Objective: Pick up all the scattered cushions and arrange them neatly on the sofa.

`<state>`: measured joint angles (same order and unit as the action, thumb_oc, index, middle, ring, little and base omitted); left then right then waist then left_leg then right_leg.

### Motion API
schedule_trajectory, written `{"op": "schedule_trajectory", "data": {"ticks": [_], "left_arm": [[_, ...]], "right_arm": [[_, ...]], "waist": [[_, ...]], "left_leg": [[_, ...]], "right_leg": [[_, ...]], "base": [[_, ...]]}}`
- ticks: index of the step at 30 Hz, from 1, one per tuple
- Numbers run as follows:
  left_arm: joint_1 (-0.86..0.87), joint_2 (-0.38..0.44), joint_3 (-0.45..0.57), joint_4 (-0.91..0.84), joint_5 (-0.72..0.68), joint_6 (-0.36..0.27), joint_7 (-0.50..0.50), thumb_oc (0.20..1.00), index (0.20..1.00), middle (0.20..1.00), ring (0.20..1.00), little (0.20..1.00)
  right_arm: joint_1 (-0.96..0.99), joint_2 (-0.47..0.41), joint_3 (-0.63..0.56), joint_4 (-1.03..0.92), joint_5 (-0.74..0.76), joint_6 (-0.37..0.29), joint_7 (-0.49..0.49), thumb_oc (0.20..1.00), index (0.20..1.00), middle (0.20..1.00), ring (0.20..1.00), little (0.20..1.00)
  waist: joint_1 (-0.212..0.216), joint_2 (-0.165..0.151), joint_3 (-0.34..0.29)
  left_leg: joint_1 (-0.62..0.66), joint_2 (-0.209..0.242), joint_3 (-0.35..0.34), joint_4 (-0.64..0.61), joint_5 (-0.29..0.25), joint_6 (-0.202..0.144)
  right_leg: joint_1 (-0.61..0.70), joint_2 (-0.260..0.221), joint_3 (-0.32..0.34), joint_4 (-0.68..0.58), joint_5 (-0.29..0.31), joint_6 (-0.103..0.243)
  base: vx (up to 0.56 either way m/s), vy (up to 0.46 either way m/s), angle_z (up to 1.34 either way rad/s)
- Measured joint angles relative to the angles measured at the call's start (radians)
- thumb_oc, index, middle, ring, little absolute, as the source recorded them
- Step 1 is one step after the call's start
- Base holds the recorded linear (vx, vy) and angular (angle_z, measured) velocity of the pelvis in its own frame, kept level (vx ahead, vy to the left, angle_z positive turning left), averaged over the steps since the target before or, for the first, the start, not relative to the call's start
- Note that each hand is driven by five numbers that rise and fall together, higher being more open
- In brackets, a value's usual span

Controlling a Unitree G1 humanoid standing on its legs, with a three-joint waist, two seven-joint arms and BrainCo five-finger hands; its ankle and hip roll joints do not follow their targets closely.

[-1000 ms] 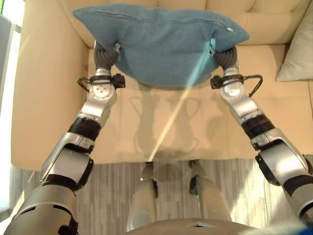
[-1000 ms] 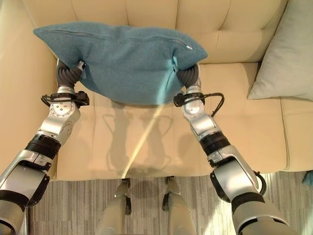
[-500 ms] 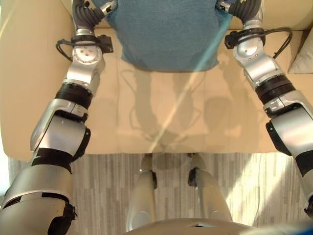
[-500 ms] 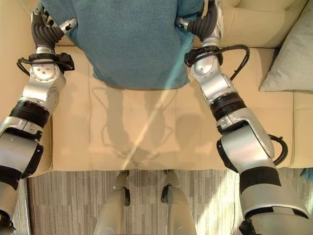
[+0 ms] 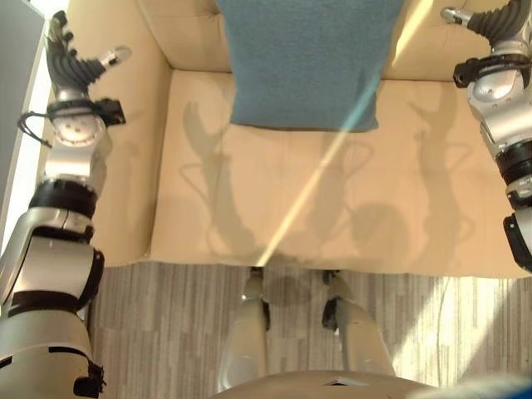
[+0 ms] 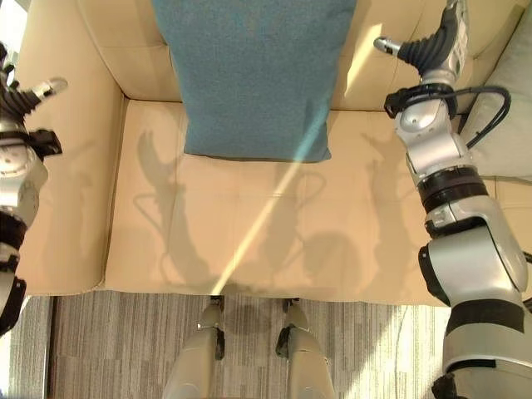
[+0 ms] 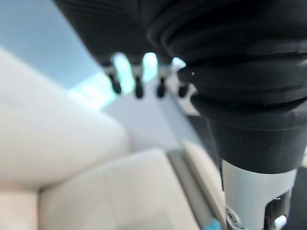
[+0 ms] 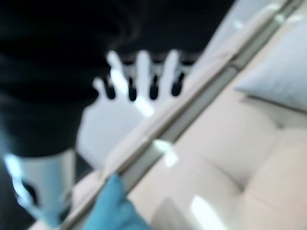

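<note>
cushion [image 6: 253,79]: blue, leaning upright against the sofa [image 6: 249,233] backrest, bottom edge on the seat
grey cushion [image 6: 507,133]: at the sofa's right end

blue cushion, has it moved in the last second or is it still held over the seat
Yes. The blue fabric cushion went from hanging over the seat to leaning on the cream sofa's backrest, its lower edge on the seat; both hands have let go.

Both eye views look steeply down from the head onto the sofa [image 5: 274,208] seat, sharing the blue cushion [image 6: 253,75] at 12 o'clock. Each wrist view looks along its own hand from very close, out over the sofa's cream upholstery.
</note>
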<state>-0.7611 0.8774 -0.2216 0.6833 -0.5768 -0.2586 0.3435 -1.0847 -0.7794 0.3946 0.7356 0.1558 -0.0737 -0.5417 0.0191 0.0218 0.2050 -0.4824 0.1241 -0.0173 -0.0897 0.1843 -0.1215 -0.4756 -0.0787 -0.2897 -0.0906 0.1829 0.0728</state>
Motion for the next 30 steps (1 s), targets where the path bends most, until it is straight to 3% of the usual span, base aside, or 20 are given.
{"op": "schedule_trajectory", "data": {"ticks": [6, 10, 13, 17, 20, 21, 22, 23, 24, 28, 30], "left_arm": [[0.568, -0.192, 0.243, -0.388, 0.059, -0.015, -0.044, 1.000, 1.000, 1.000, 1.000, 1.000], [0.783, -0.319, 0.275, -0.382, 0.100, 0.001, -0.102, 1.000, 1.000, 1.000, 1.000, 1.000], [0.851, -0.375, 0.271, -0.302, 0.139, 0.019, -0.150, 1.000, 1.000, 1.000, 1.000, 1.000], [0.900, -0.434, 0.250, -0.118, 0.218, 0.056, -0.214, 1.000, 1.000, 1.000, 1.000, 1.000], [0.948, -0.487, 0.227, 0.016, 0.256, 0.093, -0.254, 1.000, 1.000, 1.000, 1.000, 1.000], [0.939, -0.497, 0.226, 0.051, 0.264, 0.084, -0.255, 1.000, 1.000, 1.000, 1.000, 1.000], [0.913, -0.522, 0.222, 0.119, 0.285, 0.079, -0.257, 1.000, 1.000, 1.000, 1.000, 1.000], [0.902, -0.547, 0.218, 0.153, 0.295, 0.086, -0.267, 1.000, 1.000, 1.000, 1.000, 1.000], [0.898, -0.565, 0.210, 0.186, 0.298, 0.086, -0.273, 1.000, 1.000, 1.000, 1.000, 1.000], [0.877, -0.601, 0.194, 0.351, 0.350, 0.097, -0.281, 1.000, 1.000, 1.000, 1.000, 1.000], [0.879, -0.601, 0.175, 0.383, 0.386, 0.098, -0.292, 1.000, 1.000, 1.000, 1.000, 1.000]], "right_arm": [[0.633, 0.036, -0.298, -0.292, -0.026, -0.024, 0.083, 1.000, 1.000, 1.000, 1.000, 1.000], [0.906, 0.107, -0.383, -0.309, -0.075, -0.030, 0.160, 1.000, 1.000, 1.000, 1.000, 1.000], [1.016, 0.148, -0.408, -0.274, -0.125, -0.032, 0.209, 1.000, 1.000, 1.000, 1.000, 1.000], [1.055, 0.181, -0.412, -0.169, -0.152, -0.032, 0.263, 1.000, 1.000, 1.000, 1.000, 1.000], [1.059, 0.223, -0.366, -0.095, -0.181, -0.034, 0.302, 1.000, 1.000, 1.000, 1.000, 1.000], [1.051, 0.228, -0.350, -0.057, -0.181, -0.041, 0.302, 1.000, 1.000, 1.000, 1.000, 1.000], [1.029, 0.238, -0.326, 0.001, -0.182, -0.043, 0.310, 1.000, 1.000, 1.000, 1.000, 1.000], [1.022, 0.235, -0.306, 0.028, -0.184, -0.042, 0.321, 1.000, 1.000, 1.000, 1.000, 1.000], [1.023, 0.244, -0.308, 0.050, -0.194, -0.043, 0.325, 1.000, 1.000, 1.000, 1.000, 1.000], [1.025, 0.300, -0.294, 0.147, -0.218, -0.042, 0.350, 1.000, 1.000, 1.000, 1.000, 1.000], [1.018, 0.311, -0.273, 0.211, -0.219, -0.042, 0.360, 1.000, 1.000, 1.000, 1.000, 1.000]], "waist": [[0.008, 0.000, -0.003], [0.027, 0.013, -0.037], [0.026, 0.017, -0.086], [0.015, 0.021, -0.106], [0.010, 0.006, -0.123], [0.015, -0.003, -0.119], [0.030, -0.012, -0.119], [0.040, -0.001, -0.126], [0.027, 0.000, -0.128], [-0.009, -0.020, -0.128], [-0.001, -0.031, -0.124]], "left_leg": [[0.149, 0.003, -0.022, -0.001, -0.021, -0.022], [0.220, 0.012, -0.030, -0.002, -0.050, -0.014], [0.234, 0.015, -0.049, -0.002, -0.052, -0.015], [0.293, 0.016, -0.049, -0.002, -0.065, -0.011], [0.323, 0.010, -0.052, 0.009, -0.064, -0.005], [0.321, 0.002, -0.083, 0.026, -0.070, -0.005], [0.323, -0.012, -0.162, 0.048, -0.093, -0.013], [0.331, -0.017, -0.240, 0.056, -0.124, -0.019], [0.332, -0.029, -0.246, 0.060, -0.136, -0.024], [0.369, -0.107, -0.208, 0.071, -0.147, 0.030], [0.385, -0.158, -0.201, 0.115, -0.179, 0.078]], "right_leg": [[0.172, 0.000, -0.030, -0.001, -0.048, 0.012], [0.251, 0.004, -0.050, -0.001, -0.068, 0.008], [0.277, 0.009, -0.058, -0.001, -0.081, 0.007], [0.335, 0.008, -0.058, -0.002, -0.088, 0.005], [0.342, 0.007, -0.024, -0.006, -0.085, 0.004], [0.341, 0.004, -0.012, -0.006, -0.083, -0.002], [0.343, -0.002, 0.016, -0.006, -0.074, -0.019], [0.345, -0.001, 0.033, -0.006, -0.067, -0.016], [0.345, -0.015, 0.038, -0.006, -0.062, -0.009], [0.344, -0.078, 0.109, -0.006, -0.038, 0.015], [0.343, -0.106, 0.167, -0.006, -0.035, 0.013]], "base": [[0.07, -0.022, 0.17], [0.04, 0.005, 0.07], [-0.01, 0.018, 0.16], [-0.03, 0.073, 0.01], [-0.22, 0.114, -0.24], [-0.23, 0.133, -0.30], [-0.08, 0.113, -0.50], [-0.12, 0.179, -0.45], [-0.11, 0.193, -0.32], [-0.17, 0.218, -0.35], [-0.20, 0.218, -0.78]]}}
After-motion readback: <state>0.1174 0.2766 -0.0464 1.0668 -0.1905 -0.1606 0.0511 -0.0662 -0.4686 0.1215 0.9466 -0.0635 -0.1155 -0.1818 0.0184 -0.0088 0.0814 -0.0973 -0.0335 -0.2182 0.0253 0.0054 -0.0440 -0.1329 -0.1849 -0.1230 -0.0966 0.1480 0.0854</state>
